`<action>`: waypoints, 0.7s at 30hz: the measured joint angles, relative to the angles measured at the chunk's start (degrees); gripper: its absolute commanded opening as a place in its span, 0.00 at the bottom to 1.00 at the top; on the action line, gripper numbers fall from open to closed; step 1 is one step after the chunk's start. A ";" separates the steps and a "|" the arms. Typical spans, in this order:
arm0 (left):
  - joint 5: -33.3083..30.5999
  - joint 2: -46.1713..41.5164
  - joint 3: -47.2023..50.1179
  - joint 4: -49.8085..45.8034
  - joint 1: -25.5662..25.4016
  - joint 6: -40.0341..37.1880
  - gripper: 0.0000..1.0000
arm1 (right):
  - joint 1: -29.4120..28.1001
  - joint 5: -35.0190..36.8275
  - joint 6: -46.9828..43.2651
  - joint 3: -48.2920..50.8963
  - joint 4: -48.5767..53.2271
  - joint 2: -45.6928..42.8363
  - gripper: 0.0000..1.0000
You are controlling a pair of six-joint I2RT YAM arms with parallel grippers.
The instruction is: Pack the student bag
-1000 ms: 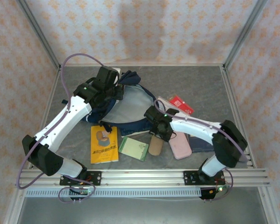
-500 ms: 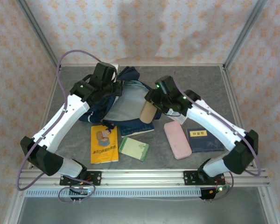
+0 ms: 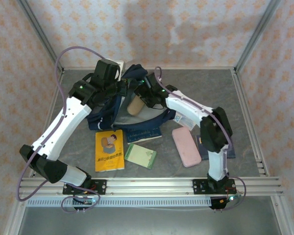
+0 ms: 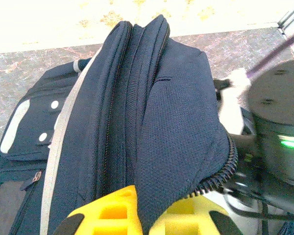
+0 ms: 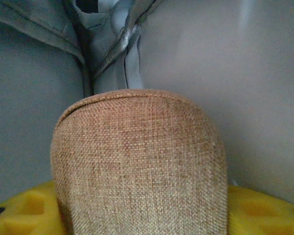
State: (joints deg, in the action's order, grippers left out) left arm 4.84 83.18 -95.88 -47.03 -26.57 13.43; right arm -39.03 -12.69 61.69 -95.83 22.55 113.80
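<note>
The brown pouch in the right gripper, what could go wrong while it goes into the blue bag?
1. The left gripper pinches only a fold of the student bag; if the fabric slips, the mouth may close on the brown pouch.
2. The pouch faces creased grey lining and might catch there.
3. The right gripper works close beside the left one; they could bump.

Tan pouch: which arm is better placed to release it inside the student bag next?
Right. The right gripper holds the tan pouch amid the grey lining of the student bag; the left gripper is clamped on the bag's zipper edge, holding it open.
</note>
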 measured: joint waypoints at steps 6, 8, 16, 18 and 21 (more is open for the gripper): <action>1.81 1.70 -1.25 0.02 0.00 -0.02 0.00 | -1.36 -1.18 5.55 -4.44 -6.78 8.52 0.44; 2.40 2.43 -2.23 0.02 0.09 0.00 0.00 | -1.95 -1.57 7.54 -5.42 -8.90 10.54 0.52; 2.45 3.28 -3.76 0.02 0.85 -0.26 0.00 | -2.29 -4.22 11.56 -7.28 -15.41 14.36 0.77; 2.40 3.28 -3.85 0.04 1.20 -0.46 0.00 | -2.14 -5.18 11.80 -7.26 -16.90 14.36 0.79; 2.25 3.28 -3.85 0.07 1.60 -0.48 0.00 | -1.81 -6.73 11.65 -7.28 -18.16 14.36 0.80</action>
State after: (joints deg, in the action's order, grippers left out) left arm 7.09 86.46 -99.72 -46.96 -24.97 12.95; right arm -40.84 -19.42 73.34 -103.11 4.38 128.16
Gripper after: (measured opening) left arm 0.058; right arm 0.796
